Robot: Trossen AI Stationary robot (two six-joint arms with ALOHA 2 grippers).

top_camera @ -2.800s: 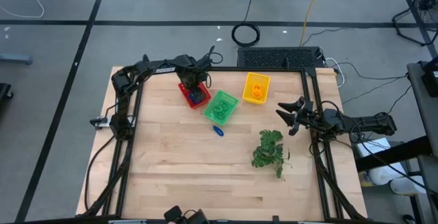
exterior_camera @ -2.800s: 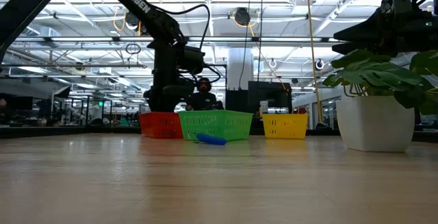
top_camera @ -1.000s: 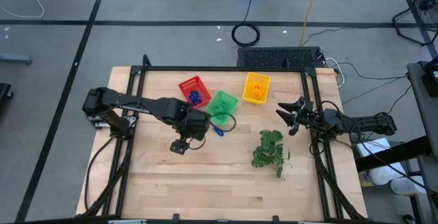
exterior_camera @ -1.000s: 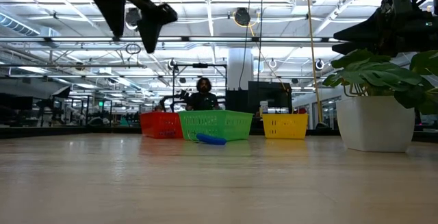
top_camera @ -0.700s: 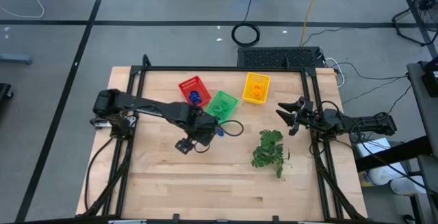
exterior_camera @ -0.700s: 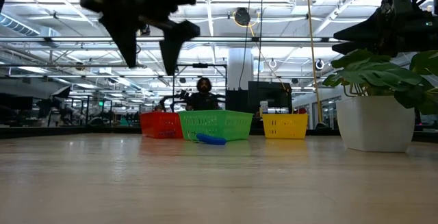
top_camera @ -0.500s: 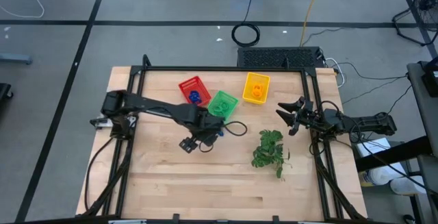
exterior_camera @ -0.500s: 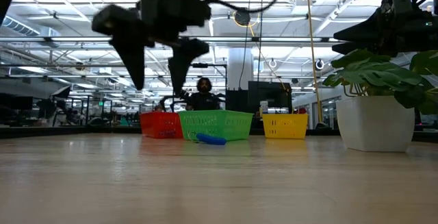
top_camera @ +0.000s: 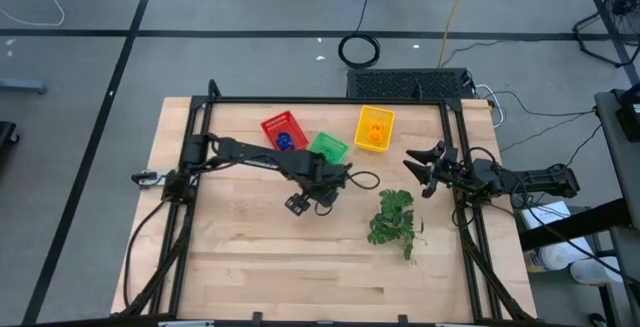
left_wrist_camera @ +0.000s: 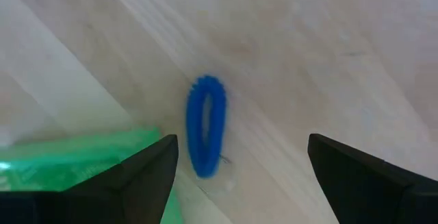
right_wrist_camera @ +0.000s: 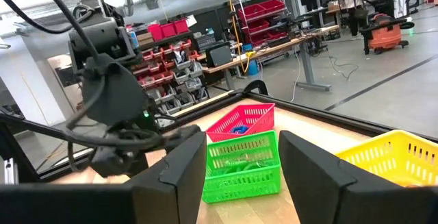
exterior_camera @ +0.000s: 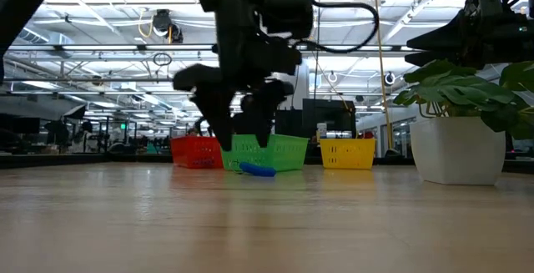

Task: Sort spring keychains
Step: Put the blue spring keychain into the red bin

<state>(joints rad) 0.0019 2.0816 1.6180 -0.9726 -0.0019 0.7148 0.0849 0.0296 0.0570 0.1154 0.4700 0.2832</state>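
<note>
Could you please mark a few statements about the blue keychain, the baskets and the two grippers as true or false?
1. The blue keychain lies on the bare table, outside the baskets. True.
2. The left gripper is clamped on the blue keychain. False: its fingers are open and the keychain lies between them, not gripped.
3. The green basket stands between the red basket and the yellow basket. True.
4. The right gripper is reaching into the yellow basket. False: it waits open at the table's right edge, near the plant.
5. The red basket holds orange keychains. False: what shows in it is blue.
</note>
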